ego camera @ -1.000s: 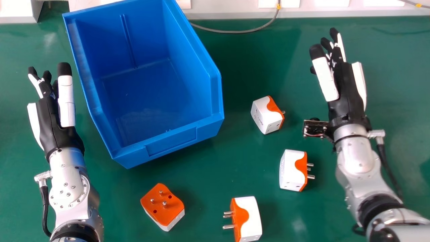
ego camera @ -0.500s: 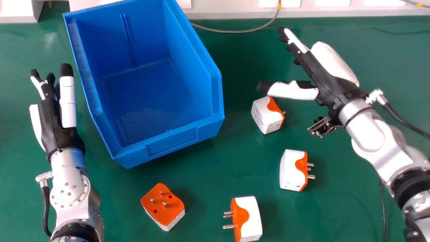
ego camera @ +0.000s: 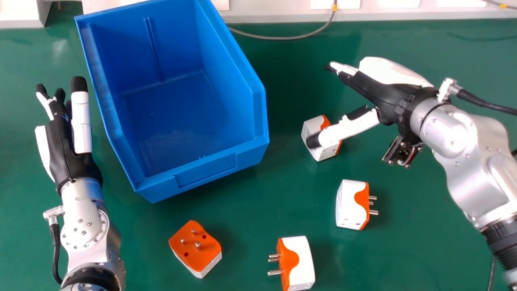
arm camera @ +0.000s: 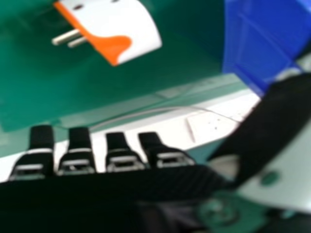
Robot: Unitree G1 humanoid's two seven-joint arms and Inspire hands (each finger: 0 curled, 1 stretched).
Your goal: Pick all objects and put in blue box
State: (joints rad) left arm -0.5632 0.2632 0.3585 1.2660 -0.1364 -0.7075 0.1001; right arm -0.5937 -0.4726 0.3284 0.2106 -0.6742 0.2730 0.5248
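In the head view my right hand point(ego camera: 373, 91) is open above the upper plug adapter point(ego camera: 314, 128), its thumb overlapping the adapter's white face; whether they touch I cannot tell. From the right hand view, a white and orange adapter point(arm camera: 124, 24) lies beyond the fingers of my right hand point(arm camera: 121, 158). Three more adapters rest on the table: one pins-sideways at right point(ego camera: 350, 204), one at the bottom point(ego camera: 301, 262), one with its orange pin face up point(ego camera: 196, 244). The blue box point(ego camera: 206, 167) stands left of centre with a bare inside. My left hand point(ego camera: 60, 137) rests open left of it.
A grey cable point(ego camera: 282, 38) curves along the far edge of the green table point(ego camera: 250, 218), in front of a white ledge point(ego camera: 274, 15). The right hand view also catches the blue box's wall point(arm camera: 265, 36).
My right hand has swung left and turned its fingers toward the box, then come nearer, so its thumb now covers part of the upper adapter. The left hand has barely moved.
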